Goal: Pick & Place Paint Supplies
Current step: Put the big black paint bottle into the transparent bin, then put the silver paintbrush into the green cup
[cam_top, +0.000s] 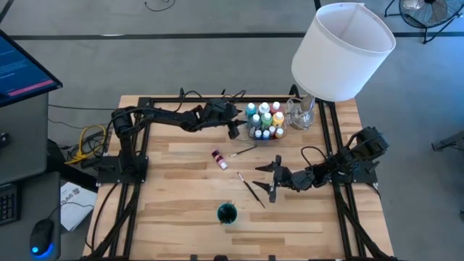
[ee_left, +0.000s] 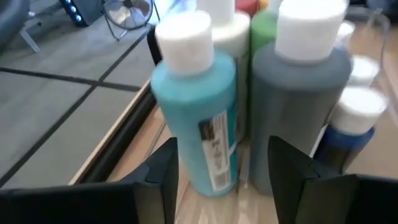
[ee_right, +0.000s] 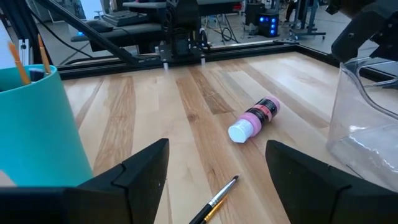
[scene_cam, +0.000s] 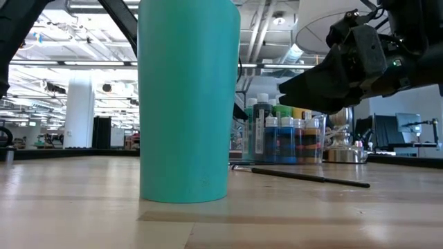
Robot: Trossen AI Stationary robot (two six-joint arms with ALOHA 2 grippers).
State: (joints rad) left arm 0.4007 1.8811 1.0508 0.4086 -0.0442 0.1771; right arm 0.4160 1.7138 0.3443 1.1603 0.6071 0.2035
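The left end effector (cam_top: 233,129) reaches in at the far side of the desk (cam_top: 181,210), right at the cluster of paint bottles (cam_top: 265,119) standing in the clear tray (cam_top: 284,133). In the left wrist view its fingers (ee_left: 163,177) are apart, one on each side of a teal bottle (ee_left: 198,118) with a white cap; they do not seem to press on it. A grey bottle (ee_left: 297,115) stands just beside the teal one.

The right end effector (cam_top: 273,178) hovers over the middle of the desk with its fingers apart and nothing between them. A pink bottle (cam_top: 219,159) lies on its side on the desk, well apart from the tray. One brush (cam_top: 243,151) lies near it, and another brush (cam_top: 251,189) lies beside the right end effector. A teal cup (cam_top: 227,213) stands near the front edge with brushes in it. A white lampshade (cam_top: 342,49) sits at the far right corner.
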